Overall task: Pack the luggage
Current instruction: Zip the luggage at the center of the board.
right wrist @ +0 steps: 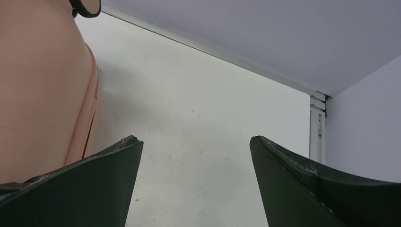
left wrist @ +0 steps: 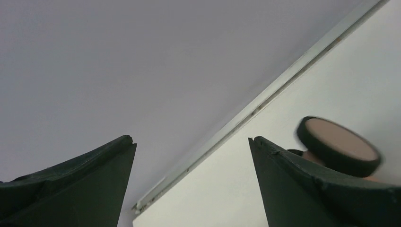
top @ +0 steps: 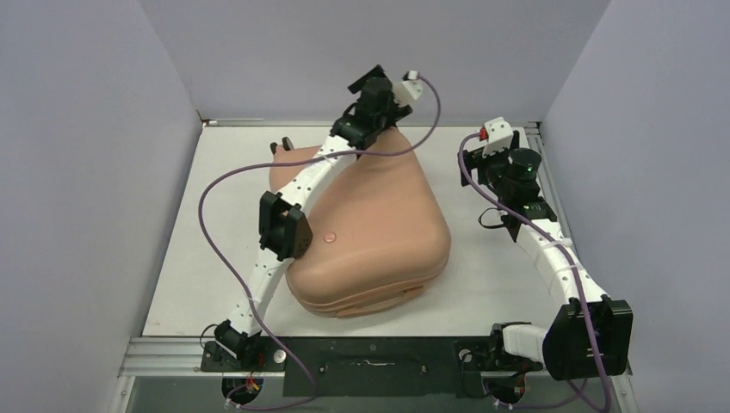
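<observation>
Our left fingers (left wrist: pixel 85 189) stand wide apart, holding nothing, near one caster wheel (left wrist: pixel 338 146). Our right fingers (right wrist: pixel 94 184) gape empty just beside the one luggage (top: pixel 379 215), which lies closed on the middle of the surface (top: pixel 491 284).

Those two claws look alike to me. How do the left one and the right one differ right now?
The left claw is at the far end of the luggage, next to a wheel. The right claw is beside the luggage's right side, over bare table. The left arm stretches across the closed luggage, whereas the right arm is folded, with its elbow near the front edge. Both claws are open and hold nothing.
</observation>
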`<action>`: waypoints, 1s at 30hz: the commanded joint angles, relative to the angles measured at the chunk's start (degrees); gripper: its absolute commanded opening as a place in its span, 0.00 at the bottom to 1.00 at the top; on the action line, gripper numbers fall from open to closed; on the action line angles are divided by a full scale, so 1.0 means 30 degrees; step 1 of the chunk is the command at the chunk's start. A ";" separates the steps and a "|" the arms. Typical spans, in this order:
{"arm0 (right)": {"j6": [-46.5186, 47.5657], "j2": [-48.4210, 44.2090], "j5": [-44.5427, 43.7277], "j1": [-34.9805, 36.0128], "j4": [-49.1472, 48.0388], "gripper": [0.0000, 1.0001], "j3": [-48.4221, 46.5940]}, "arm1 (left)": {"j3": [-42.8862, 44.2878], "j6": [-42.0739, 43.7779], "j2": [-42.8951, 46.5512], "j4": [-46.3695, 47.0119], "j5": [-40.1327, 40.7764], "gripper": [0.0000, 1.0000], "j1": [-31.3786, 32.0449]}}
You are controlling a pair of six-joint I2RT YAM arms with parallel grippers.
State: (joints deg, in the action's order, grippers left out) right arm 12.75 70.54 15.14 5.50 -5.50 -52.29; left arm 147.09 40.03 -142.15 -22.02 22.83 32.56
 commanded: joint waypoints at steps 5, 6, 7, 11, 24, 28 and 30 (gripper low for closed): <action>-0.0119 -0.2016 -0.0312 -0.1033 0.1101 0.87 -0.0425 | 0.0633 -0.1984 0.0380 0.3895 0.4183 0.96 0.1655; 0.0004 -0.2161 -0.0217 -0.1117 0.1287 0.88 -0.0453 | -0.0187 -0.2391 0.1887 0.3658 0.4396 0.96 0.1408; 0.0188 -0.2253 -0.0055 -0.1194 0.1541 0.88 -0.0522 | -0.1132 -0.2691 0.3053 0.3190 0.4493 0.96 0.1180; 0.1159 -0.2392 0.1258 -0.1441 0.3363 0.89 -0.1335 | -0.4583 -0.3389 0.8169 0.0360 0.4623 0.96 0.0458; 0.9173 -0.3392 1.0401 -0.1539 1.4223 0.96 -0.6583 | -1.9609 -0.3617 2.2228 -0.7309 0.0649 0.96 -0.5235; 1.7396 -0.4114 1.4119 -0.1510 2.1585 0.96 -0.8037 | -2.2490 -0.4193 2.3730 -0.8348 -0.2448 0.97 -0.7209; 2.2139 -0.4372 1.5112 -0.1510 2.5594 0.98 -0.8648 | -2.4128 -0.4192 2.4378 -0.8325 -0.2952 0.97 -0.7277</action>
State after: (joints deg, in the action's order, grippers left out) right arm 48.71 59.94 46.96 1.10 43.81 -74.15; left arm 83.13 28.69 -68.58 -41.47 23.40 12.01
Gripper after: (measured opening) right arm 0.968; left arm 0.970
